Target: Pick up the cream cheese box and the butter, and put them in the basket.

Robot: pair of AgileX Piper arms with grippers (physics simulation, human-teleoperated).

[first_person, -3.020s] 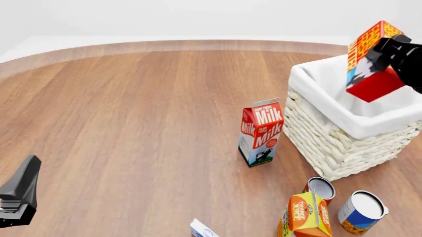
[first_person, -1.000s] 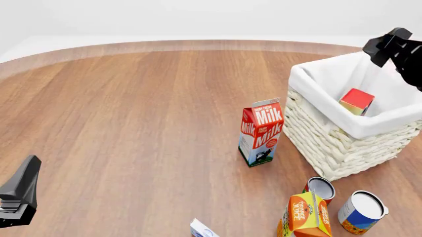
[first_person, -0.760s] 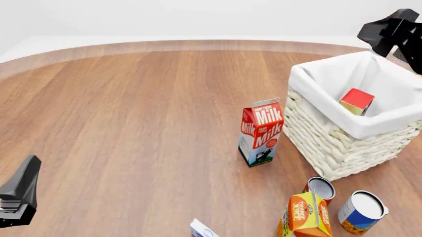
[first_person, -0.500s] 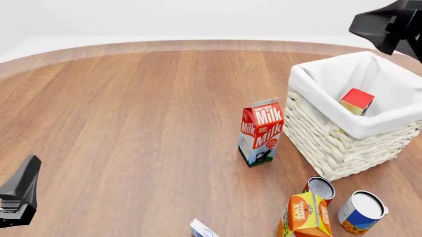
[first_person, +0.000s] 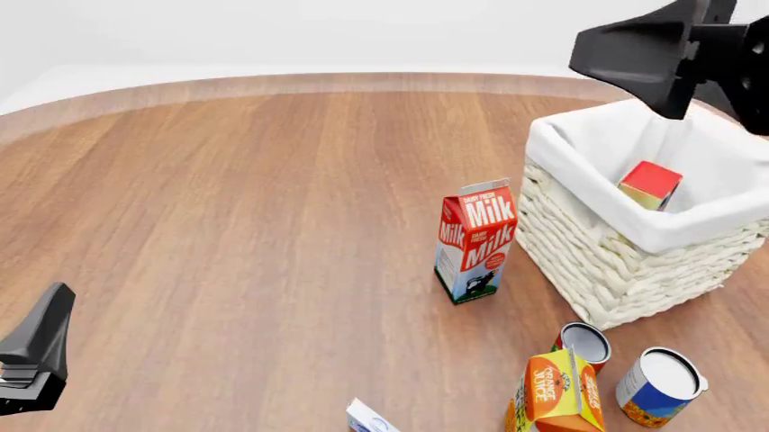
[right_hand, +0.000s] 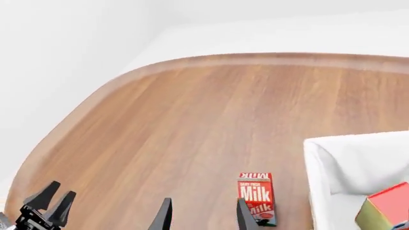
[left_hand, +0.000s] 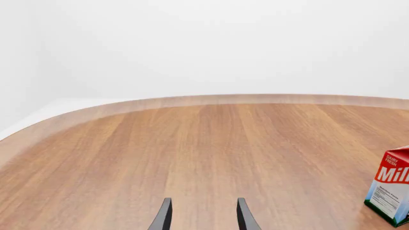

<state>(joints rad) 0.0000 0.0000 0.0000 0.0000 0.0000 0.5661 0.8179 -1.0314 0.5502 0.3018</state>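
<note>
Butter (first_person: 650, 184) lying in basket (first_person: 601, 261). Cream cheese box (first_person: 370, 418) at 6 o'clock table edge, nearer left gripper (left_hand: 202, 218). Both grippers parted, empty; right gripper (right_hand: 202, 215) high above basket.

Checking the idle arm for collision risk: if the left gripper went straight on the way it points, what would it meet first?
Probably nothing: the open left gripper points across bare wooden table; the red-white milk carton stands well aside, though depth is unclear.

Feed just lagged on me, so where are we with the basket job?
Done: the butter lies inside the basket. In hand: nothing; the right gripper is open and empty above the basket, and the left gripper is open too. Left: the cream cheese box sits on the table at the front view's near edge.
</note>
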